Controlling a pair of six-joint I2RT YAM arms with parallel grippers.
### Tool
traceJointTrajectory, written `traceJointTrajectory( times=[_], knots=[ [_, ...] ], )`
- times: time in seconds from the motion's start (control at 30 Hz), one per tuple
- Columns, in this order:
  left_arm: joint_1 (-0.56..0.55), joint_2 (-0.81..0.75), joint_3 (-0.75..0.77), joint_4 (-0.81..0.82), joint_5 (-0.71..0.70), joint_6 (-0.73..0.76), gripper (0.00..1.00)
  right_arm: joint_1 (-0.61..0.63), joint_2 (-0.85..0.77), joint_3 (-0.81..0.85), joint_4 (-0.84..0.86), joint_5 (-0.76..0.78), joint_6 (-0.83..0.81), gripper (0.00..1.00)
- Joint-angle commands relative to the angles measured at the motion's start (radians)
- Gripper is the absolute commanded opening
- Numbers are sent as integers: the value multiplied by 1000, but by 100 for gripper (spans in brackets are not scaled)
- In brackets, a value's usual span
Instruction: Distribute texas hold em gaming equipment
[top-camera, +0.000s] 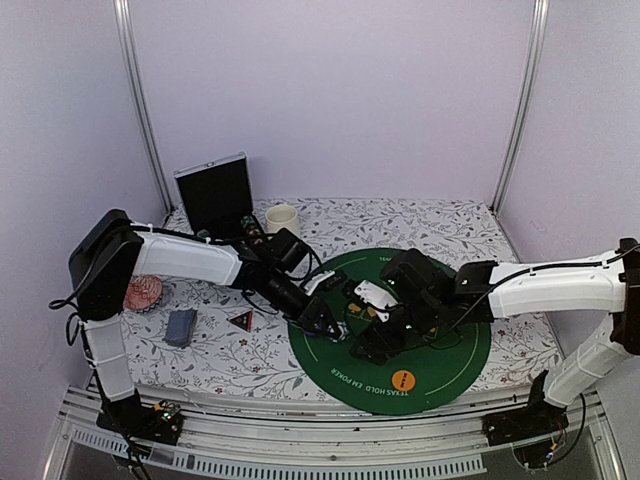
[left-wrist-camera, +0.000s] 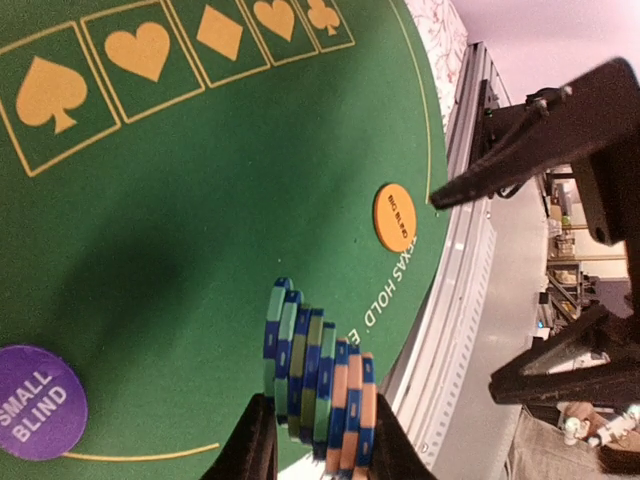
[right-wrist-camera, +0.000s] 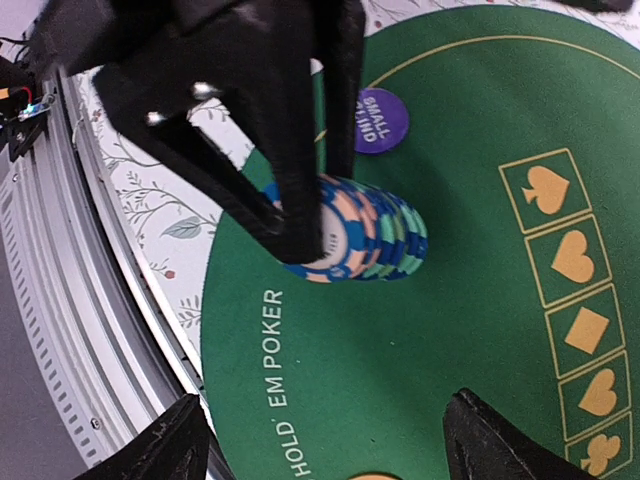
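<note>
My left gripper (top-camera: 325, 325) is shut on a stack of blue, pale green and orange poker chips (left-wrist-camera: 318, 375), held on edge low over the green round mat (top-camera: 455, 355). In the right wrist view the same chip stack (right-wrist-camera: 365, 240) sits between the left fingers (right-wrist-camera: 290, 215). My right gripper (right-wrist-camera: 325, 445) is open with nothing between its fingers, just right of the stack (top-camera: 372, 345). An orange disc (top-camera: 404, 380) (left-wrist-camera: 395, 217) lies near the mat's front edge. A purple small-blind disc (left-wrist-camera: 38, 402) (right-wrist-camera: 381, 120) lies on the mat close by.
Left of the mat, on the flowered cloth, lie a black-red triangular token (top-camera: 241, 320), grey-blue cards (top-camera: 181, 326) and dark red chips (top-camera: 143, 293). A cream mug (top-camera: 281, 217) and a black case (top-camera: 214, 195) stand at the back left. A metal rail (top-camera: 330, 455) runs along the table's near edge.
</note>
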Motion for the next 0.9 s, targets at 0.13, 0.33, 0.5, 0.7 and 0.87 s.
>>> traceJointTrajectory(
  times=[0.13,0.33,0.5,0.7,0.87],
  knots=[
    [-5,154,80,-17,68,13,0,20,20,-45,247,51,6,85],
    [-10,225,129,-69,67,37,0,9,86,-39,212,32,-2,85],
    [-10,271,194,-149,15,54,0,-30,128,-36,222,-40,-23,86],
    [2,256,192,-198,-11,84,0,-117,80,-116,293,-220,58,85],
    [16,206,142,-241,-23,109,0,-178,98,-139,333,-354,219,78]
  ],
)
